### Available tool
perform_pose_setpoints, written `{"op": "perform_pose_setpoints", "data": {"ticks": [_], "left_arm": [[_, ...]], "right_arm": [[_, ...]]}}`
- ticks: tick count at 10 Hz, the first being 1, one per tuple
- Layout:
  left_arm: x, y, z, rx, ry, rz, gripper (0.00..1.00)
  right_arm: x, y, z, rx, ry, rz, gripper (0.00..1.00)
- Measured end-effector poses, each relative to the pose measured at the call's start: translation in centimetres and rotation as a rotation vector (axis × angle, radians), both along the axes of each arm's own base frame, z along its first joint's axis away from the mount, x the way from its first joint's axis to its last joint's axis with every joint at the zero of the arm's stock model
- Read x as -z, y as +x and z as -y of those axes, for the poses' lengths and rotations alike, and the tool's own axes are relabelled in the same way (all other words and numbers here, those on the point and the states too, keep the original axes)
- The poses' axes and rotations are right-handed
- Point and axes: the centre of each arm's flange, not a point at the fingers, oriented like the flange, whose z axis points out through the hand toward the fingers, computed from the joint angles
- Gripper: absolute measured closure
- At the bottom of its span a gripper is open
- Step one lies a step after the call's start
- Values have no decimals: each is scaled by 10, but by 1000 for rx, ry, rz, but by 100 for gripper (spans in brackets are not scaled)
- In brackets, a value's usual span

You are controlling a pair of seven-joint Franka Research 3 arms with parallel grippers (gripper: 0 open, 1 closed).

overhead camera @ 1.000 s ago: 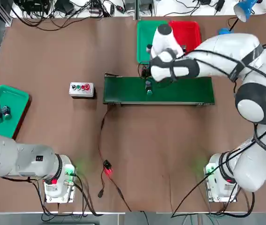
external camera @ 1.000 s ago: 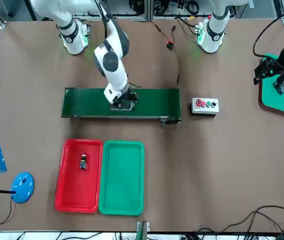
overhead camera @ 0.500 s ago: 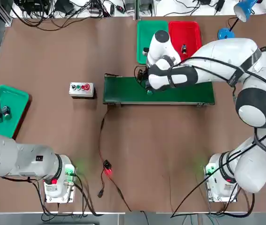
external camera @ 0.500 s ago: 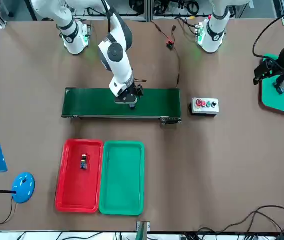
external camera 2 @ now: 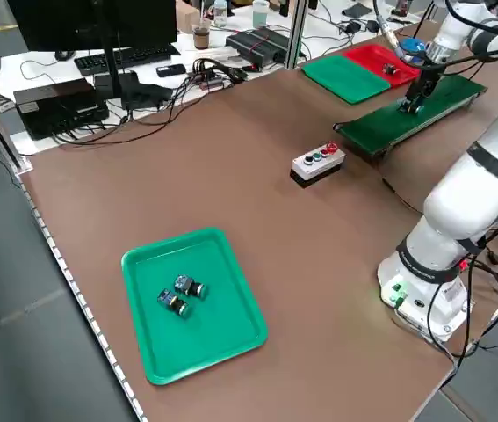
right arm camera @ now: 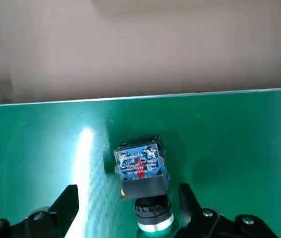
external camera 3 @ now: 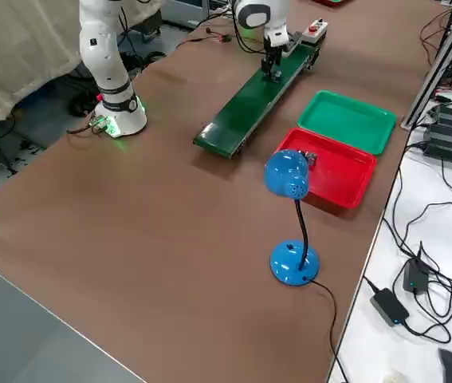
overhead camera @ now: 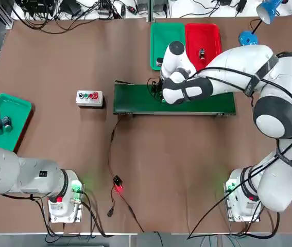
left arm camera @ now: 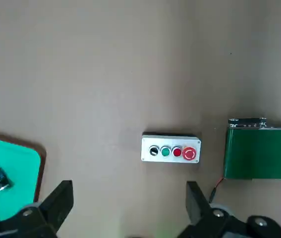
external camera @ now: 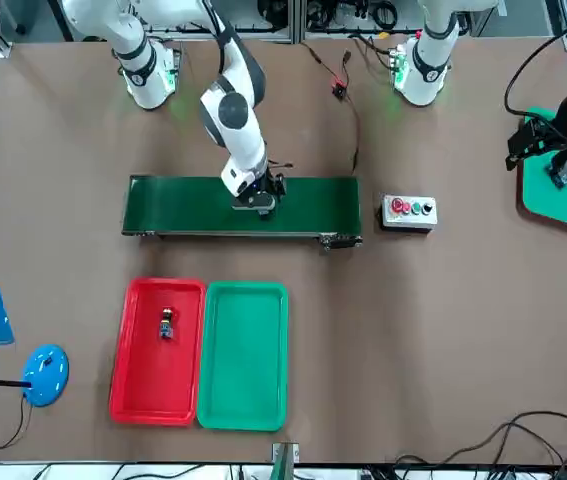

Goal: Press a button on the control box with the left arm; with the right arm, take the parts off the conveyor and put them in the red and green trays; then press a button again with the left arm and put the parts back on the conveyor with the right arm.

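Note:
A small blue-and-black part (right arm camera: 141, 166) with a metal end lies on the green conveyor (overhead camera: 202, 103). My right gripper (right arm camera: 128, 193) is lowered onto the belt, open, with one finger on each side of the part and a gap on both sides. From the front it (external camera: 260, 203) stands at the belt's middle. Beyond the belt lie the red tray (overhead camera: 210, 36), holding one part (overhead camera: 202, 53), and the green tray (overhead camera: 161, 36). The control box (left arm camera: 171, 148) has black, green and red buttons. My left gripper (left arm camera: 129, 191) hangs open, high at the far left.
A second green tray (external camera 2: 191, 303) with two parts (external camera 2: 178, 294) sits under the left arm at the table's left edge. A blue desk lamp (external camera 3: 289, 179) stands beside the red tray. Cables (overhead camera: 116, 185) run from the conveyor toward the arm bases.
My right gripper has dropped down onto the belt and shifted slightly toward the control box, ending around the part. The left arm has stayed still.

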Motion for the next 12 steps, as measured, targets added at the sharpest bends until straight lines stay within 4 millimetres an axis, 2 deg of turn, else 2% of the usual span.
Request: {"op": "perform_pose_setpoints", "data": {"ticks": [3, 4, 5, 8, 10, 12], "left_arm": [[0, 0, 0, 0, 0, 0, 0], [0, 0, 0, 0, 0, 0, 0], [0, 0, 0, 0, 0, 0, 0], [1, 1, 0, 0, 0, -2, 0], [2, 1, 0, 0, 0, -3, 0], [2, 1, 0, 0, 0, -4, 0]], "right_arm": [[4, 3, 2, 7, 1, 6, 46], [4, 4, 3, 9, 0, 6, 49], [5, 4, 3, 9, 0, 6, 57], [0, 12, 6, 21, 8, 17, 59], [-21, 44, 15, 62, 41, 57, 59], [-51, 84, 27, 101, 77, 121, 59]]}}
